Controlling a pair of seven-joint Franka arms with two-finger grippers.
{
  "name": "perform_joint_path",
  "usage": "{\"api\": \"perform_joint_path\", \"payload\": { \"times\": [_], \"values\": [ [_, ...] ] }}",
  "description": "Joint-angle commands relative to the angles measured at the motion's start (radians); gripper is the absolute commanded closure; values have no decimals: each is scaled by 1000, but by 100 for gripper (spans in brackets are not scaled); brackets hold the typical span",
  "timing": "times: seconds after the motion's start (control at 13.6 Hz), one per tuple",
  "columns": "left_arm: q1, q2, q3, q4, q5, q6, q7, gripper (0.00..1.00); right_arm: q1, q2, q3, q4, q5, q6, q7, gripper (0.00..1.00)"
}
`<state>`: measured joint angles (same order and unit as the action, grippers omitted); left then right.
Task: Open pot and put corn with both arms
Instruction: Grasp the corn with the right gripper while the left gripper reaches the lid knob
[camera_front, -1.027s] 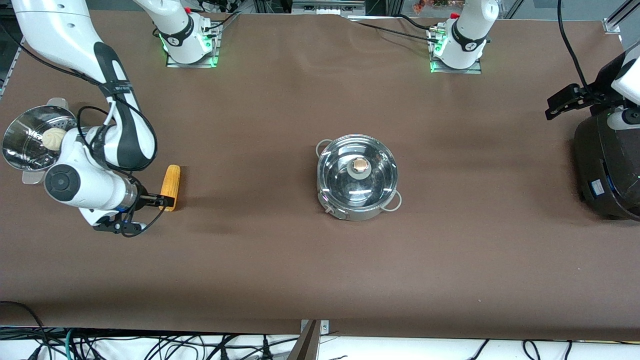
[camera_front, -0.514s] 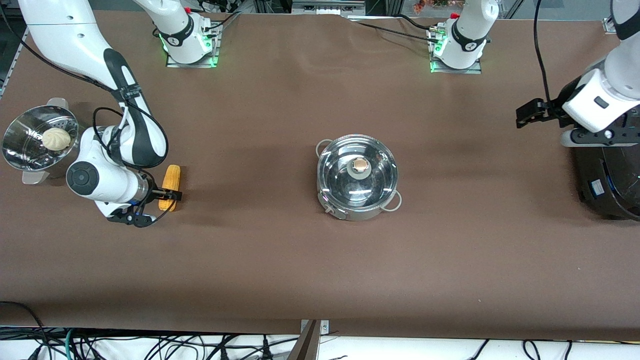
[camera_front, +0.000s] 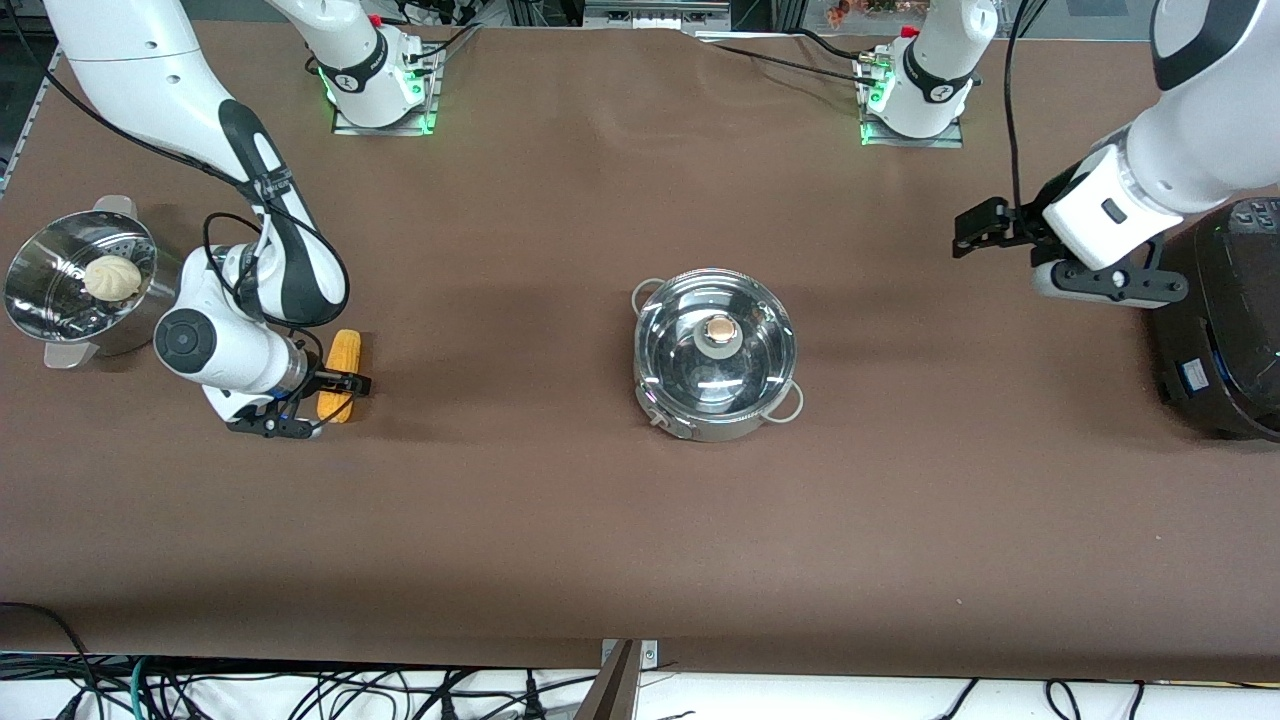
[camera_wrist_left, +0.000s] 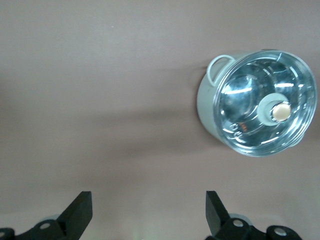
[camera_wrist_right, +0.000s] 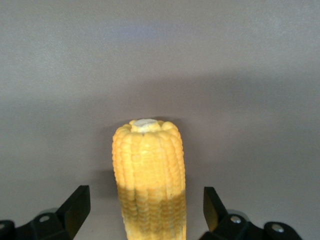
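High front camera faces both bases; left wrist camera shares the pot (camera_front: 715, 352), right wrist camera the corn (camera_wrist_right: 149, 175) close up.

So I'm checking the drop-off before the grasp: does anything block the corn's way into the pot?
Yes. The glass lid sits on the pot, closing it. The left gripper, open, is over bare table and not on the lid's knob. The open right gripper straddles the corn; the table between is bare.

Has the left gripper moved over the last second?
Yes. The left gripper, open, has left the black cooker and come toward the pot.
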<state>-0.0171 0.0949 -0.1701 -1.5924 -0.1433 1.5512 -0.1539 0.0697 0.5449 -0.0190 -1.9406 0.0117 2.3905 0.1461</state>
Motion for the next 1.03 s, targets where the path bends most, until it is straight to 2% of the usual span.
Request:
{"api": "perform_joint_path", "payload": {
  "times": [0.0,0.22,0.59,0.95],
  "values": [
    [-26,32,-66,2,-15,52,-160,0,-5,-56,1,-90,4,65,-8,0],
    [-87,83,-140,-3,-6,141,-382,0,-5,-60,-2,-103,2,99,-28,0],
    [-213,189,-146,3,77,254,-568,0,-5,-77,-19,-103,2,159,-59,0],
    [-317,331,-189,11,270,366,-752,0,-5,-89,-19,-161,2,222,-59,0]
  ]
}}
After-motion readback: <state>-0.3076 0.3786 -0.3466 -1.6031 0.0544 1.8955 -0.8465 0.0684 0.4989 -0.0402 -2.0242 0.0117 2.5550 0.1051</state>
